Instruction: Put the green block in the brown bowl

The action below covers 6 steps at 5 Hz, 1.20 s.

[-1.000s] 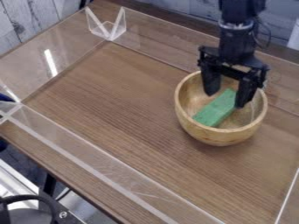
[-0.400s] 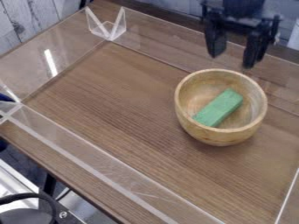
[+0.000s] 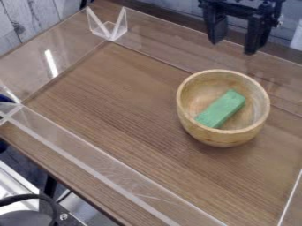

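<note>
no readable text, labels, numbers, or signs anywhere

A single raised camera looks down at an angle across the wooden tabletop [image 3: 106, 106], from fairly near, beyond its near-left corner.

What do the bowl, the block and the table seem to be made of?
Bowl: probably wood, light brown, with thick walls and faint grain, a dull finish.
Block: bright green and matte; painted wood or plastic, I cannot tell which.
Table: dark brown with long grain lines; wood or a wood-look laminate, slightly glossy.
</note>
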{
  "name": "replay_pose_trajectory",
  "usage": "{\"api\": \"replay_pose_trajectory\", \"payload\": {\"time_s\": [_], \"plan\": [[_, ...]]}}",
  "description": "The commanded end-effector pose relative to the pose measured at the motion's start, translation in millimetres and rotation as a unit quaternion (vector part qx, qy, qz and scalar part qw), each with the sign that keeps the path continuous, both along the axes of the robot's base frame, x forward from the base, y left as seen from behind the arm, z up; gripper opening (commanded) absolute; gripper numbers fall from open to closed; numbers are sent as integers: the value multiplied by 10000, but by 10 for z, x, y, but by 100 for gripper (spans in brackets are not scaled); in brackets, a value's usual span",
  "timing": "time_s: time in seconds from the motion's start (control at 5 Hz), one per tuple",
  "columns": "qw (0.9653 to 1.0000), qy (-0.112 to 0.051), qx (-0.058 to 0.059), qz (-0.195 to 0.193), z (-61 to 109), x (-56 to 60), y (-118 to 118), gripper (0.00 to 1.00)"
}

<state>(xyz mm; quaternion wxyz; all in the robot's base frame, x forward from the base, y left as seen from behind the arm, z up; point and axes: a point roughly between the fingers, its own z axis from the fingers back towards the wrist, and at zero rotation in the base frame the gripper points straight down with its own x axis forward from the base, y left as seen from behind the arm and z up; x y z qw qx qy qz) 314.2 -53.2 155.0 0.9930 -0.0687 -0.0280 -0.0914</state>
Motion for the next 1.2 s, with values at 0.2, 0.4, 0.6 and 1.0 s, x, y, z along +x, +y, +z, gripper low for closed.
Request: {"api": "replay_pose_trajectory", "payload": {"time_s": [0.2,0.4,0.6,1.0], "plan": [[9999,-44,51,-141,-67,-15,-14,100],[9999,0,73,-141,-76,-39,36,100],[9999,-15,109,-123,-27,-74,116,100],[9998,-103,159,-49,115,-144,293,100]]}}
